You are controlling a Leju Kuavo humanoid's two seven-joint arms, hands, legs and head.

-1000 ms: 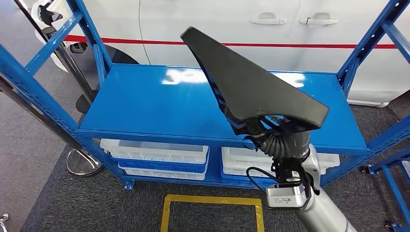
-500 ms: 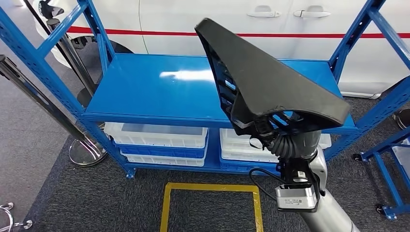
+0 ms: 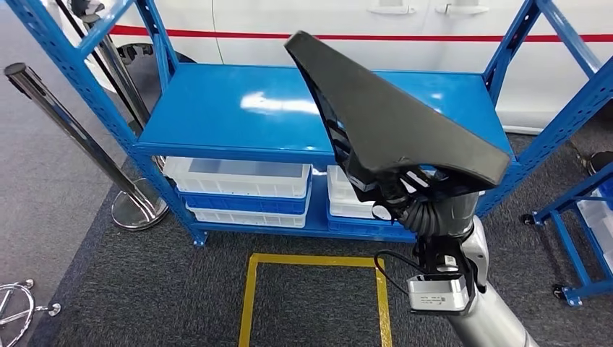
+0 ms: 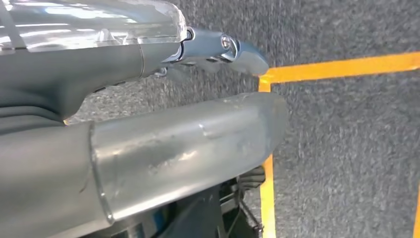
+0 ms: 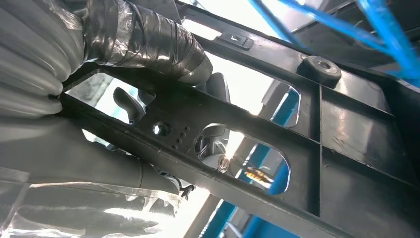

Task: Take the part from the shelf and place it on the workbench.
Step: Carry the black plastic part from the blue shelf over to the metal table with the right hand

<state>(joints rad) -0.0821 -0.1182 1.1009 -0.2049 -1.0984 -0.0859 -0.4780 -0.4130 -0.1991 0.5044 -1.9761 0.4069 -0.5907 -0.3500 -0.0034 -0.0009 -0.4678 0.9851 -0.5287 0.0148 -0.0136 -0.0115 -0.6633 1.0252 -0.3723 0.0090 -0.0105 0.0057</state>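
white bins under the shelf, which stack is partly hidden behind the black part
The right-hand stack of white bins: the black part held by the right hand covers much of it, while the left-hand stack shows in full.

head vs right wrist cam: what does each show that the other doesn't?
Head view alone: the black part's smooth outer face, the whole blue shelf, white bins on its lower level, the yellow floor marking, a chrome post.
Right wrist view alone: the part's ribbed underside with cutouts, and the right hand's fingers wrapped around a rib.
Both: the right hand holding the part, and blue shelf framing behind it.
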